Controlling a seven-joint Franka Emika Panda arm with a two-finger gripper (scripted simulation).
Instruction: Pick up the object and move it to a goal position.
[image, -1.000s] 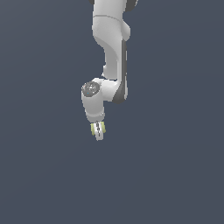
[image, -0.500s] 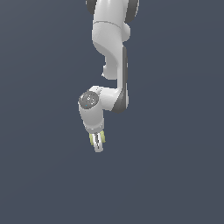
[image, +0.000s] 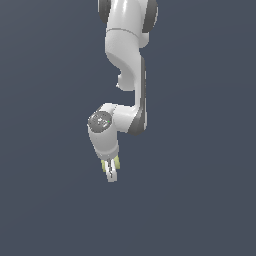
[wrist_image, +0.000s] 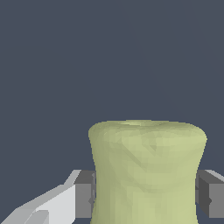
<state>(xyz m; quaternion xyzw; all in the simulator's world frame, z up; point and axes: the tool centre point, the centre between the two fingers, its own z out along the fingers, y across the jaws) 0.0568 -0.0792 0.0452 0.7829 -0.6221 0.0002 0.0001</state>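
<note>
Wrist view: my gripper (wrist_image: 146, 199) clamps the block (wrist_image: 147, 175) at lower centre frame, pads (wrist_image: 84, 200) on both sides. Risk: it may slip out if I swing fast.

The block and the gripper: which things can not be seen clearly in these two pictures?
- Block: the wrist view's lower edge cuts off its underside; in the exterior view only slivers of it show between the fingers.
- Gripper: too small in the exterior view to see the contact; in the wrist view only the pads and parts of the fingers show.
- Goal position: no marker appears in either view.
- Arm: its base is cut off by the exterior view's top edge.
</note>
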